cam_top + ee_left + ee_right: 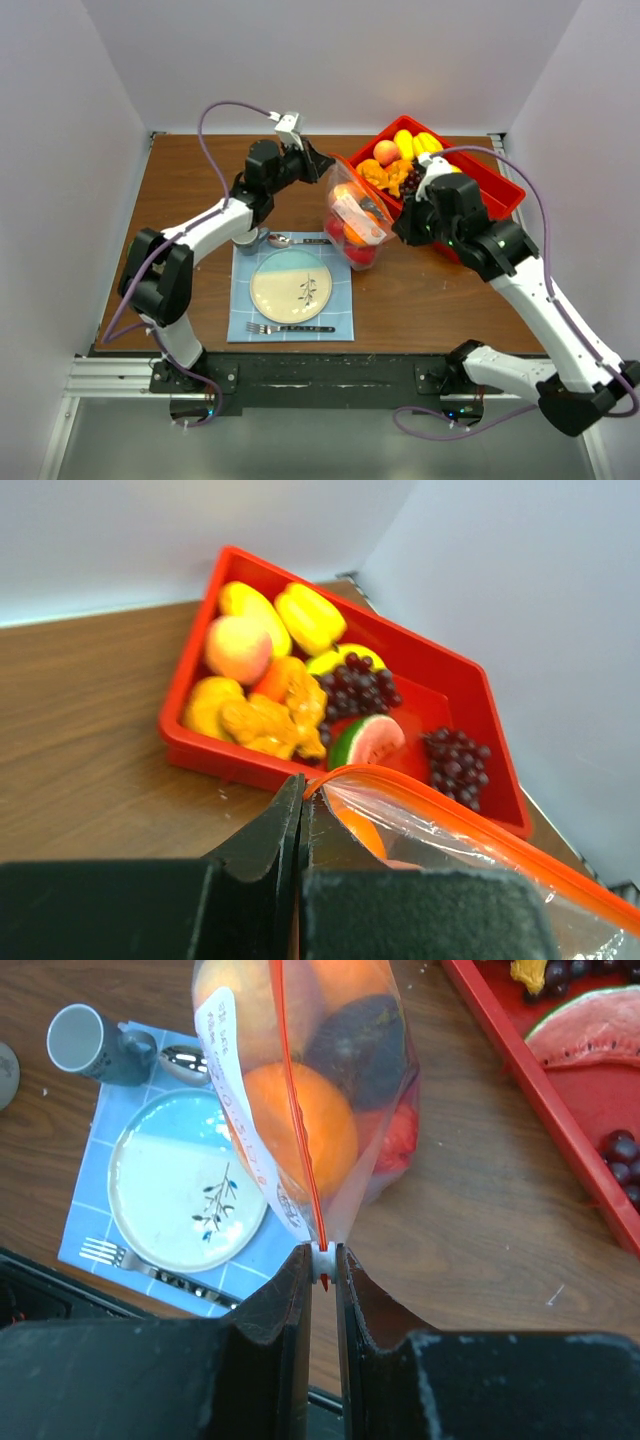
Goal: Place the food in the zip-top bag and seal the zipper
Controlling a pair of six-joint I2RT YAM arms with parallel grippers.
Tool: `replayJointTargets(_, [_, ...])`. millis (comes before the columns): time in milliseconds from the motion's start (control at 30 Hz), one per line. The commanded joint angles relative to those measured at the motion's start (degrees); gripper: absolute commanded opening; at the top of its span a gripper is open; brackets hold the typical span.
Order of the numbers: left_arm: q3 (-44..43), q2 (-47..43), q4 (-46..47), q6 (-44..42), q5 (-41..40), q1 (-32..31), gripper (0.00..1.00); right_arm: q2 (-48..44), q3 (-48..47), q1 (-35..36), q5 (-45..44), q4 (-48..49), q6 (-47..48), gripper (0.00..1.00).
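Observation:
The zip-top bag (355,215) hangs stretched between my two grippers above the table. It holds oranges (300,1125), a dark fruit and a red apple. My left gripper (300,792) is shut on the bag's corner at one end of the orange-red zipper (470,825). My right gripper (322,1258) is shut on the white slider at the other end of the zipper (295,1090), which looks closed along its length. More food (270,715), with peach, yellow pieces, grapes and a watermelon slice (368,742), lies in the red tray (503,192).
A blue placemat (240,300) at the front centre carries a dinner plate (290,287), a fork (275,328), a spoon (285,241) and a grey cup (247,238). The red tray sits at the back right. White walls enclose the table.

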State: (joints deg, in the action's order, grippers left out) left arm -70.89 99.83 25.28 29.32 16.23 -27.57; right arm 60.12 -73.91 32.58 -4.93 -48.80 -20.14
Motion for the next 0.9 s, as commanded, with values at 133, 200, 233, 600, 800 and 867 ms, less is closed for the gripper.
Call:
replayJointTargets(133, [-9.5,-2.4,-7.0,-5.0,-15.1,8.1,0.00,13.0,-11.8,0.2,3.8,4.8,-2.6,0.15])
replayJointTargets(200, [-12.4,-1.0,-10.2,-5.5,-16.0,9.4,0.00,17.4,-13.7,0.2,4.7,6.9,-3.2,0.14])
replayJointTargets(233, [-13.4,-0.4,-11.3,-5.4,-17.7,9.9,0.00,18.8,-14.2,0.2,5.4,7.7,-4.0,0.14])
replayJointTargets(600, [-27.9,14.0,-19.3,-7.8,-16.8,13.2,0.17,44.0,-28.3,-0.6,4.1,12.9,-8.3,0.14])
replayJointTargets(800, [-28.2,14.5,-20.9,-8.2,-16.8,13.3,0.82,49.0,-28.1,-4.1,2.1,12.8,-11.3,0.14])
replayJointTargets(867, [-27.0,12.9,-20.7,-7.8,-16.6,13.3,0.98,46.5,-24.4,-5.0,0.7,14.5,-11.8,0.16])
